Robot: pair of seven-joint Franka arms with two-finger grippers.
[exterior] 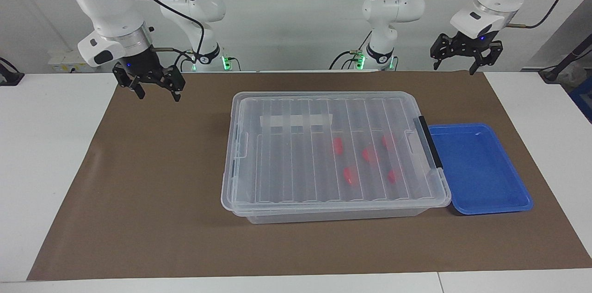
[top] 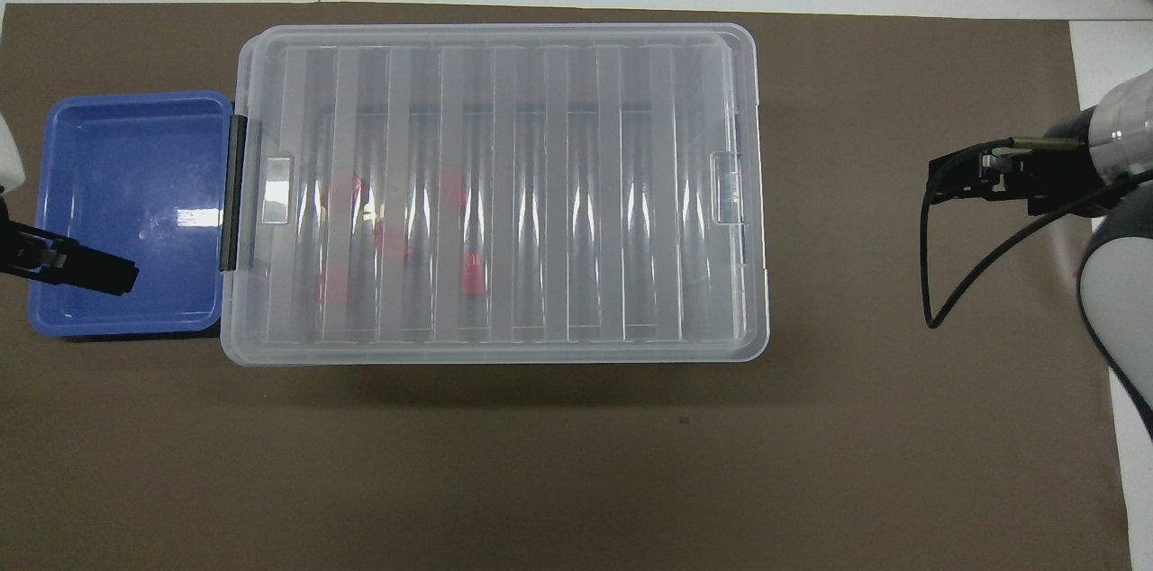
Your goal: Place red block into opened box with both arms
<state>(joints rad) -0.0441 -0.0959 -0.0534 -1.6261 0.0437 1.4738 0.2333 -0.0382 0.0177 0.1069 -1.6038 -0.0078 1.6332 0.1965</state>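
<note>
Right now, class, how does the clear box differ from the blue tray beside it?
The box is clear, the tray solid blue. The box is larger and deeper than the tray. The box has a ribbed lid on it and red blocks inside; the tray is open with nothing in it. Both are rectangular plastic, side by side on the brown mat.

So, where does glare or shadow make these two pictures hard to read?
Overhead view: bright vertical glints run along the lid ribs of the box and wash out the red blocks beneath; a white reflection sits in the blue tray. Facing view: the lid shows far less glare, the blocks look only hazy, and a soft shadow lies along the box's edge nearest the robots.
</note>
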